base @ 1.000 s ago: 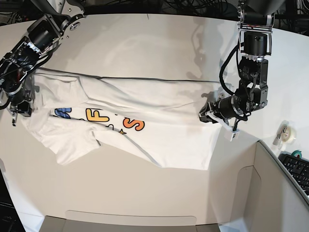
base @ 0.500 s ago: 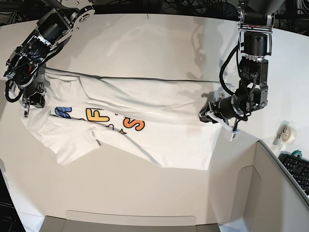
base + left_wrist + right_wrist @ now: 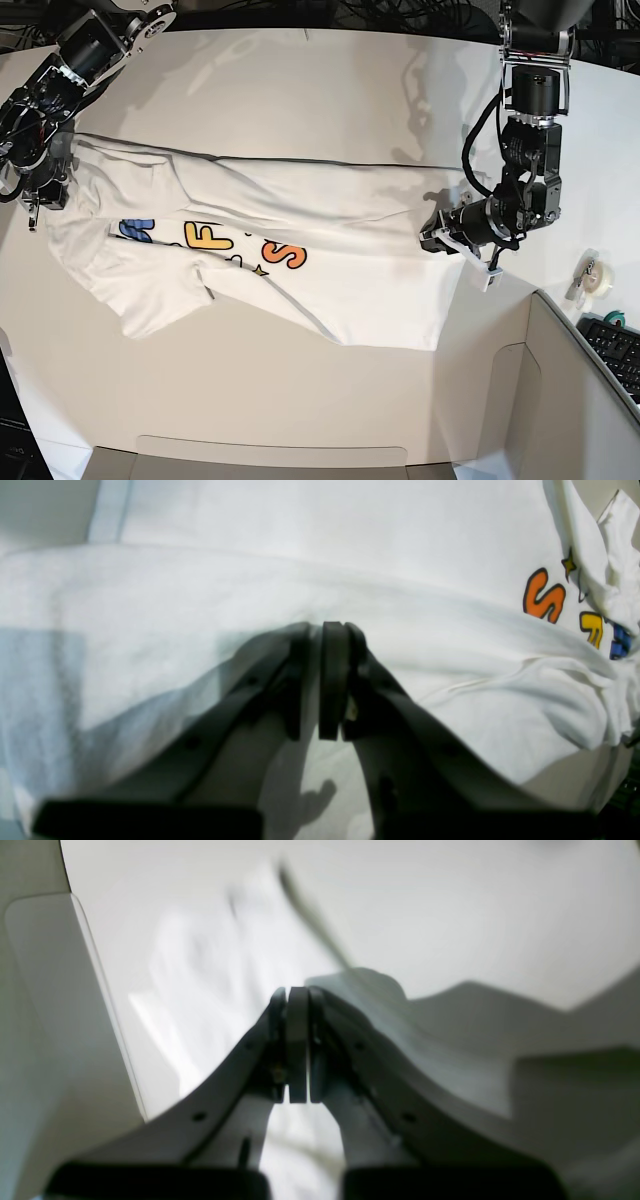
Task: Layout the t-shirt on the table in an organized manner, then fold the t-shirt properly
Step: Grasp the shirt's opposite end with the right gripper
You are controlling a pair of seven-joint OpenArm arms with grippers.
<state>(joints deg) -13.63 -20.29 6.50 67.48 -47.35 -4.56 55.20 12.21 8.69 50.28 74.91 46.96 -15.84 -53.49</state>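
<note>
On the left of my base view I see the right gripper [image 3: 35, 205] at the left end of the white short-sleeved cloth t-shirt [image 3: 330, 240], low over the sleeve area. Its wrist camera shows the jaws pressed together; the picture is blurred, and I cannot tell whether any cloth sits between them.

The t-shirt lies spread across the middle of the large smooth white table [image 3: 300, 90], stretched left to right, with folds running along its far edge and a loose flap of cloth at the near left. The blue, yellow and orange-red cartoon letters [image 3: 215, 240] face up, left of the shirt's centre, partly hidden by a wrinkle.

At the right end I see the left gripper [image 3: 440, 235] at the shirt's edge. From its wrist camera the dark fingers [image 3: 332, 680] stand almost together, clamped on a thin fold of the white cloth.

Further right, near the table's edge, a small roll of tape [image 3: 593, 275] sits beside the grey panel [image 3: 580, 400].
</note>
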